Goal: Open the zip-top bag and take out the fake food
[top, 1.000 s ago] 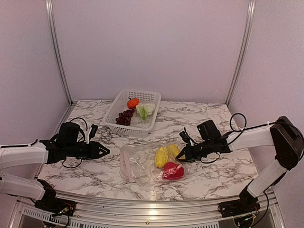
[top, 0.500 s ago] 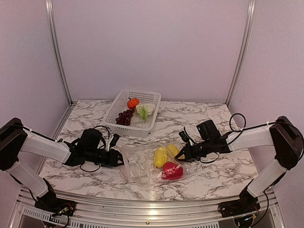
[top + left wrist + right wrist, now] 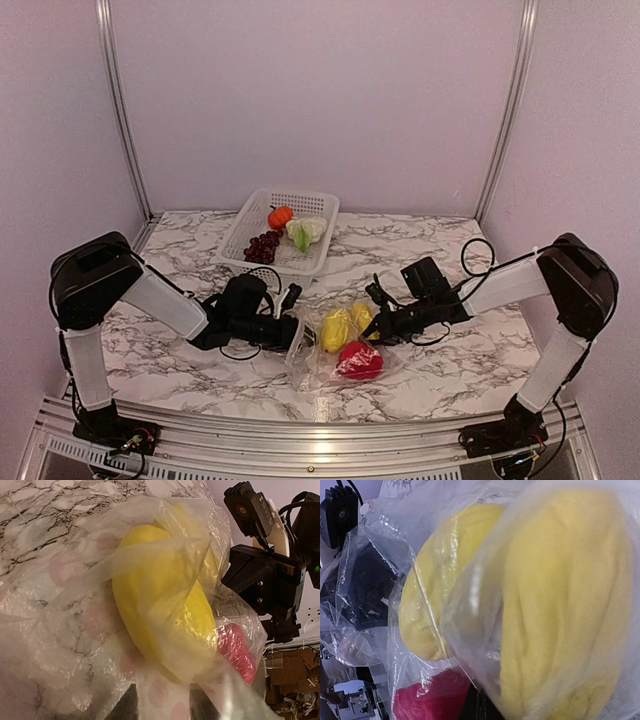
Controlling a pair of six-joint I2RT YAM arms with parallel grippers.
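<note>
In the basket (image 3: 292, 196) lie the orange (image 3: 280, 216), grapes (image 3: 263, 247) and cabbage (image 3: 305, 232). Two yellow pieces (image 3: 335, 329) and a red piece (image 3: 360, 360) are not yet out of the bag (image 3: 303, 362) just in front of it. The right gripper (image 3: 377, 322) pinches the bag, while the left gripper (image 3: 300, 335) has an unclear hold.

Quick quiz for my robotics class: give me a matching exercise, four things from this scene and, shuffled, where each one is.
1 grapes
2 red piece
3 left gripper
4 right gripper

A at the right edge of the zip-top bag
B in the white basket
C inside the bag
D at the bag's left end

Pairs: 1-B, 2-C, 3-D, 4-A
</note>
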